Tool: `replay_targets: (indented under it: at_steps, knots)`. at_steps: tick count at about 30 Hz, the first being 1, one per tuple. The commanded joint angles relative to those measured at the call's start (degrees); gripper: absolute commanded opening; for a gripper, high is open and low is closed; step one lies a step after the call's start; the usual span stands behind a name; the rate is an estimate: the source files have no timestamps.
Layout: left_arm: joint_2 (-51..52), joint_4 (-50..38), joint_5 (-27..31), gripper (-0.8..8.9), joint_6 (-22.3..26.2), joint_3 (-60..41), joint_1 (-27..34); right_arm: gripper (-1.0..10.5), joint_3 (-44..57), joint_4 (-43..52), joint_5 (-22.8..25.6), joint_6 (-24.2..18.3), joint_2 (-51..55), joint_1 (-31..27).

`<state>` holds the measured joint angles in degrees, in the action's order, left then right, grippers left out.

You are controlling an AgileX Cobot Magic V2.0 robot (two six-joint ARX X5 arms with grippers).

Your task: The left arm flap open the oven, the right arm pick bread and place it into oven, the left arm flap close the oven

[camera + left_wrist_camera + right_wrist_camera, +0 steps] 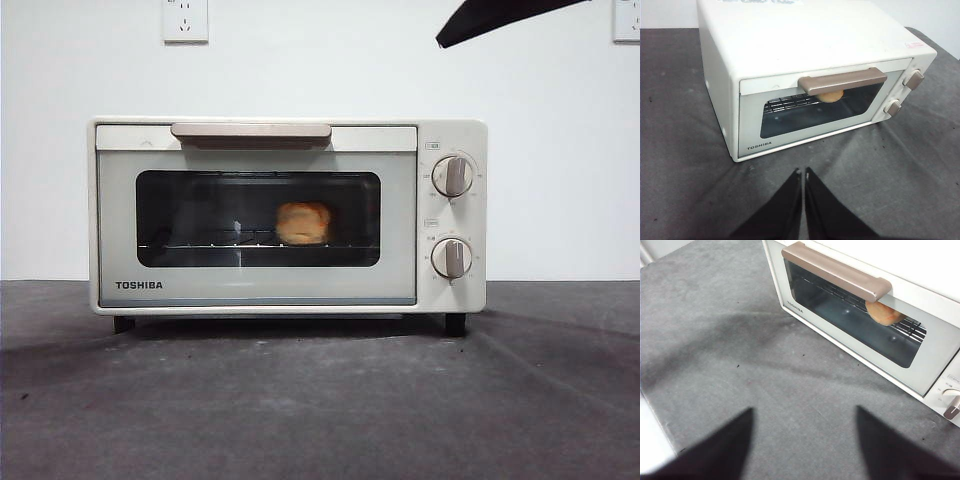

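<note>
The cream-white oven (290, 215) stands on the dark table with its door closed, the beige handle (250, 133) at the top. Through the glass the golden bread (302, 223) rests on the wire rack inside; it also shows behind the handle as bread (830, 96) and bread (883, 314). My left gripper (803, 172) hovers above the table in front of the oven (815, 75), its jaws shut with nothing between them. My right gripper (802, 412) hangs open and empty over the table in front of the oven (865, 315). A black arm tip (500, 18) shows at the top right.
Grey cloth table (320, 400) spreads in front of the oven. A white wall with sockets (185, 20) stands behind. Two round knobs (452, 175) sit on the oven's right panel.
</note>
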<state>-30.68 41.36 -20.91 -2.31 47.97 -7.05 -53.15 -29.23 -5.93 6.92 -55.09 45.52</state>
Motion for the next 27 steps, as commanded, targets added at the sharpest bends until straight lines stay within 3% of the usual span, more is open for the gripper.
replay_targets:
  at_steps: [1, 27]
  knots:
    - [0.1, -0.2, 0.1, 0.16, 0.8, 1.0, -0.2, 0.0, -0.5, 0.7, 0.2, 0.5, -0.3, 0.4]
    - [0.5, -0.3, 0.1, 0.16, 1.5, 1.0, -0.2, 0.1, -0.5, 0.7, 0.1, 0.5, -0.3, 0.4]
